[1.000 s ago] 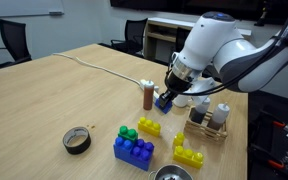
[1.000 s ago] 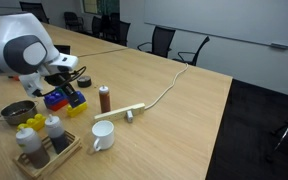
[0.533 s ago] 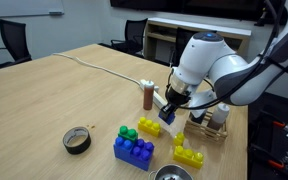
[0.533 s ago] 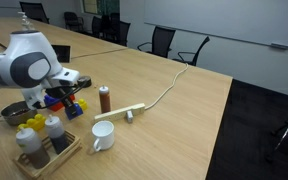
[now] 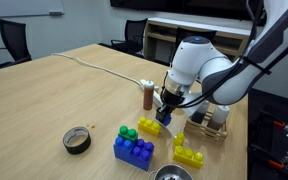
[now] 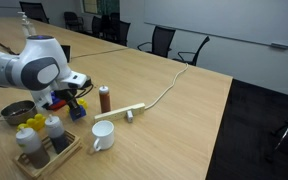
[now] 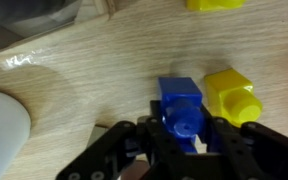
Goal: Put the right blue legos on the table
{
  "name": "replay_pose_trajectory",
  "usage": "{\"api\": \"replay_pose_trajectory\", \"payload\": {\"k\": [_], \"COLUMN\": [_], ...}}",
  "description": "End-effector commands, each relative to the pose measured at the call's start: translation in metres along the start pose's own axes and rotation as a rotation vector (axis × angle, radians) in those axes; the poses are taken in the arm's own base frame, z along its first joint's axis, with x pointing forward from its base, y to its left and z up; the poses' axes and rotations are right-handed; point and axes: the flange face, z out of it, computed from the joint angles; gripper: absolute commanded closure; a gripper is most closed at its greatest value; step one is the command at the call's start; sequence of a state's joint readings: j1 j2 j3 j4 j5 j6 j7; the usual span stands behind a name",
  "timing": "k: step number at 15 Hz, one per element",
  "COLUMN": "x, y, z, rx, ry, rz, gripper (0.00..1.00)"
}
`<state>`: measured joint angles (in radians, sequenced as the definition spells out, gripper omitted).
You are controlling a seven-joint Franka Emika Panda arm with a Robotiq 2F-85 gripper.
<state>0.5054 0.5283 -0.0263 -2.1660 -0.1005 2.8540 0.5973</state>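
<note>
My gripper (image 5: 166, 113) is shut on the small dark-blue lego brick (image 7: 179, 103). It holds the brick low over the light wood table (image 5: 54, 95), right beside a small yellow brick (image 5: 149, 127). In the wrist view the blue brick sits between my fingers (image 7: 181, 138) with the yellow brick (image 7: 232, 95) close on its right. I cannot tell whether the brick touches the table. In an exterior view my gripper (image 6: 72, 101) is partly hidden by the arm.
A wide blue base block (image 5: 134, 152) with a green piece (image 5: 129, 133) stands near the front. Another yellow brick (image 5: 189, 156), a tape roll (image 5: 77, 140), a brown bottle (image 5: 148, 95), a bottle caddy (image 5: 210, 121), a white mug (image 6: 102, 135) and a metal bowl (image 6: 17, 111) are nearby.
My gripper has come down and moved toward the small yellow brick, carrying the blue brick with it. The other objects have not moved.
</note>
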Motion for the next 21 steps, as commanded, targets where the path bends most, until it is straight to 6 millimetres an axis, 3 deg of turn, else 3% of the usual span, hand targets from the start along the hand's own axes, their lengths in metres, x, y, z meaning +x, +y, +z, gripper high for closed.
{"api": "replay_pose_trajectory", "payload": {"k": [1,3,8,13,14,15,21], "x": [0.005,0.003,0.007,0.009,0.018,0.018,0.016], "y": [0.003,0.004,-0.002,-0.018,-0.019,-0.021,-0.019], "z": [0.002,0.003,-0.017,-0.068,-0.053,-0.06,-0.051], "rx": [-0.012,-0.019,-0.011,0.036,0.031,0.037,0.029], "ry": [-0.047,-0.064,-0.022,0.033,0.047,0.052,0.04], "rz": [-0.008,-0.004,-0.017,-0.003,-0.01,-0.013,-0.01], "gripper": [0.38,0.34,0.02,0.0,0.0,0.0,0.0]}}
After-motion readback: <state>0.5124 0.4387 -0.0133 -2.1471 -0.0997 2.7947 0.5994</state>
